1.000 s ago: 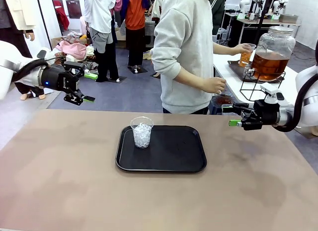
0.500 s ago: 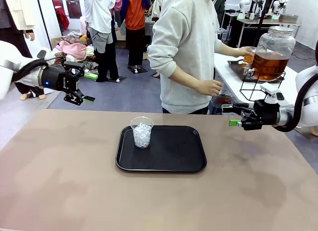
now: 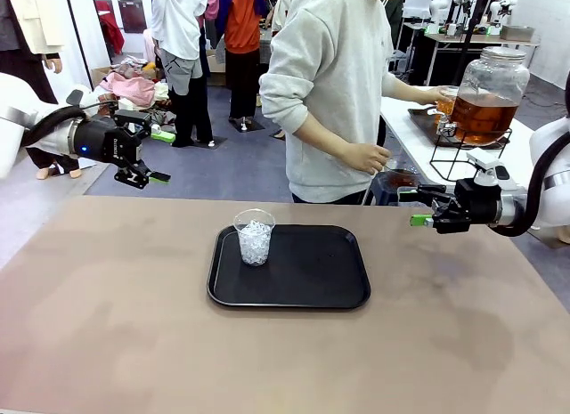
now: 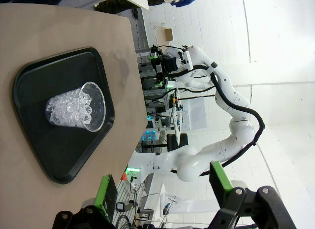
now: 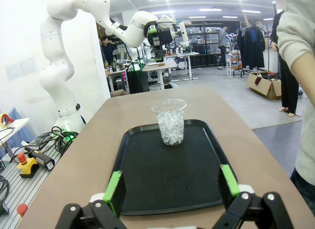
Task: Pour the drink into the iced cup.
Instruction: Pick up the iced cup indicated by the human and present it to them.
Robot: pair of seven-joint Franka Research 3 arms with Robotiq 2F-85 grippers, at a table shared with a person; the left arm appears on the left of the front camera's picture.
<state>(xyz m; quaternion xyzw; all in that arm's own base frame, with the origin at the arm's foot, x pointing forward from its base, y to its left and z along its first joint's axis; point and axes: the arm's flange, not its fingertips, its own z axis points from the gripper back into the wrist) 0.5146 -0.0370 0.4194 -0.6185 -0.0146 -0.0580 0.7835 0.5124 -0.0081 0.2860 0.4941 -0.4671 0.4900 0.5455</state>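
On the brown counter (image 3: pixel 134 334), dead centre, a black rectangular plastic tray (image 3: pixel 312 289) is lying flat. A clear plastic cup packed with ice (image 3: pixel 254 237) is standing upright on the tray's left half, toward its far edge.

My left jaws are hanging wide apart, gripping nothing, above the counter's far left corner and well apart from the tray. Through the left wrist camera I'm seeing the ice cup (image 4: pixel 76 112) on the tray (image 4: pixel 44 160), beyond my green pads (image 4: pixel 106 189).

My right jaws are also standing apart and empty, hovering over the counter's far right edge and pointing inward at the tray. In the right wrist view the cup (image 5: pixel 170 121) is sitting between the two green pads (image 5: pixel 114 185), farther along the tray (image 5: pixel 167 184).

The drink, an amber-brown translucent liquid (image 3: pixel 481 118), is sitting in a large round glass dispenser jar with a metal lid (image 3: pixel 494 80). That jar is resting on a black wire stand (image 3: pixel 443 160) on a white side table (image 3: pixel 410 133) beyond my right arm, off the counter.

A person in a grey sweatshirt (image 3: pixel 329 85) is standing at the far side, turned toward the jar. One hand (image 3: pixel 432 93) is holding a small clear cup of amber liquid (image 3: pixel 445 101) at the jar's tap. The other hand (image 3: pixel 372 156) is hanging low, near the side table's edge.
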